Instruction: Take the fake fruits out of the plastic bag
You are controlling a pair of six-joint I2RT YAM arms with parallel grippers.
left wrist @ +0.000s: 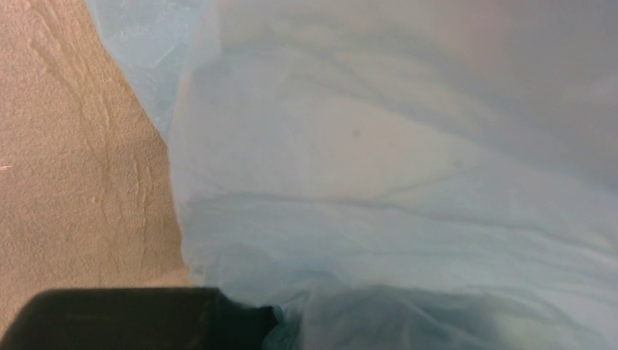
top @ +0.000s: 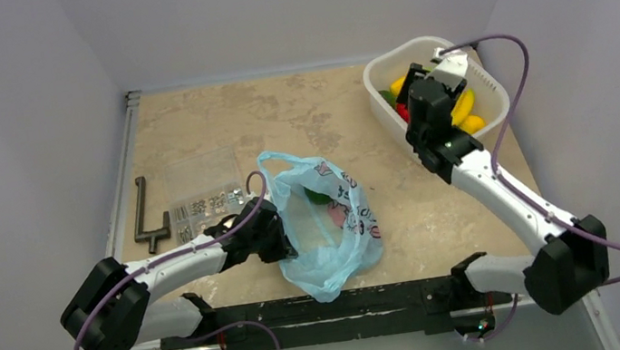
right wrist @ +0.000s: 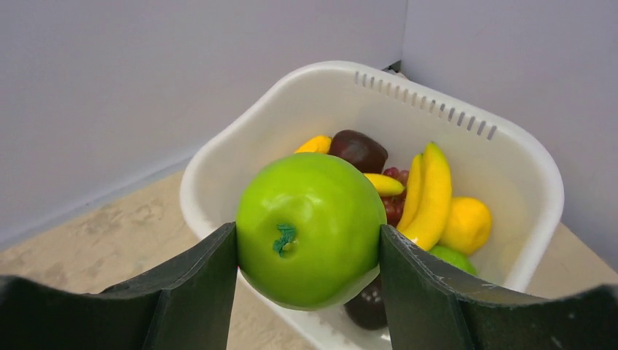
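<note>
right gripper (right wrist: 307, 240) had green apple (right wrist: 313, 204) clamped above white basket (right wrist: 437, 109), upper right, left gripper (top: 276, 235) was pinched shut on plastic bag (top: 336, 254) edge, lower centre

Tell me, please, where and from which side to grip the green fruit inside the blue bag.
Grip the green fruit across its rounded sides, probably from above through the open plastic bag, whose rim the left tool pinches; only its top shows.
</note>
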